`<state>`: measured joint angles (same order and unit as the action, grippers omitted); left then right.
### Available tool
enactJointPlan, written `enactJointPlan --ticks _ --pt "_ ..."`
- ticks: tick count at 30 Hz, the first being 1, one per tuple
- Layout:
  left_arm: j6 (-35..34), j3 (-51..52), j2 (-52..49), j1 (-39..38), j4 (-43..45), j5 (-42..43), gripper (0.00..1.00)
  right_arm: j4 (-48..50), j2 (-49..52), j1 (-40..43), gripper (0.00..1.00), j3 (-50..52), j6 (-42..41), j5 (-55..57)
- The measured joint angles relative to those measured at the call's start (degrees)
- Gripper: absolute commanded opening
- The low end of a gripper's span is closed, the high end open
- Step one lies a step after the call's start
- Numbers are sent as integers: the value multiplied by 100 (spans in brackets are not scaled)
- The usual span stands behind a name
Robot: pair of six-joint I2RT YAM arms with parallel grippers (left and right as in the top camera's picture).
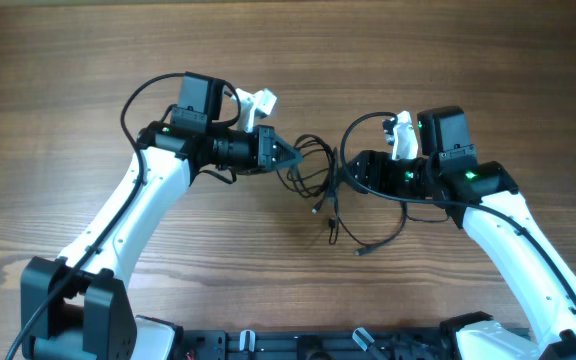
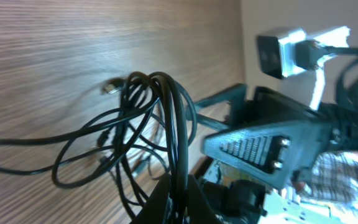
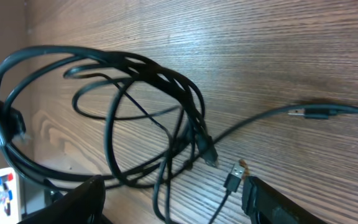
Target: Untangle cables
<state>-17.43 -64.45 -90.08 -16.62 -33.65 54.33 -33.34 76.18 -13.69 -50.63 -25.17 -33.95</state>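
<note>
The cables (image 1: 313,172) are a tangle of thin black cords held up above the wooden table between my two grippers. One tail runs down to a plug end (image 1: 362,251). My left gripper (image 1: 286,153) is shut on a bunch of the cords at the tangle's left side. In the left wrist view the cords (image 2: 138,118) loop away from the shut jaws (image 2: 180,198). My right gripper (image 1: 351,170) is open at the tangle's right side. In the right wrist view the loops (image 3: 148,99) and a USB plug (image 3: 234,178) lie between its spread fingers (image 3: 173,205).
The wooden table (image 1: 88,60) extends all around. A second plug end (image 3: 316,113) lies on the wood to the right in the right wrist view. The right arm's body (image 2: 260,146) stands close behind the tangle in the left wrist view.
</note>
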Motion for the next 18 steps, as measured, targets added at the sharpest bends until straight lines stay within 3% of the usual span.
enactJointPlan --ticks 6,10,14,18 --pt "4 0 0 -201 66 188 4 9 0 0 62 0 0 -208" --pt "2 0 0 -286 157 271 4 26 0 0 26 0 39 -214" --pt "0 0 0 -293 186 306 4 -26 0 0 5 0 -7 -74" --pt "0 0 0 -280 184 323 4 -481 0 0 4 0 -146 570"
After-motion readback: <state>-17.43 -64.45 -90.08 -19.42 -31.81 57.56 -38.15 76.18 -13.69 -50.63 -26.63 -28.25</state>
